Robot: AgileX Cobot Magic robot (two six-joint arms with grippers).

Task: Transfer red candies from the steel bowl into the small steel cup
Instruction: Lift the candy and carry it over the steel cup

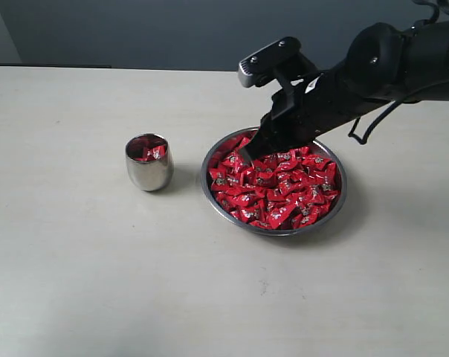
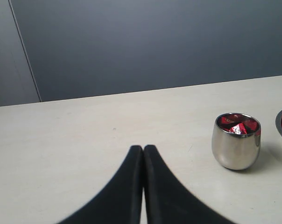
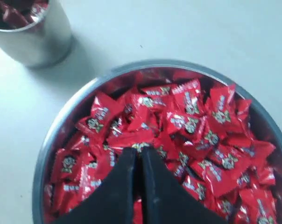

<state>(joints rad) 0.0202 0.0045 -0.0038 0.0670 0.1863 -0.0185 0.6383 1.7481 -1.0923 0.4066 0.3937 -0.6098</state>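
Over the bowl [image 1: 276, 233], in the exterior view, our right gripper [image 1: 248, 152] is above the candies [image 1: 284, 186]; the cup [image 1: 149, 172] stands beside it. Left wrist view: our left gripper [image 2: 144, 149] shows fingers pressed together. Right wrist view: fingers pressed together at a wrapper; we fear so thin a pinch slips before the cup.

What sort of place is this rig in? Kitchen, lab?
Probably a lab test bench, not a kitchen: a bare pale table, a plain grey wall behind it, and only staged props, a bowl of red candies and a cup, under a robot arm.
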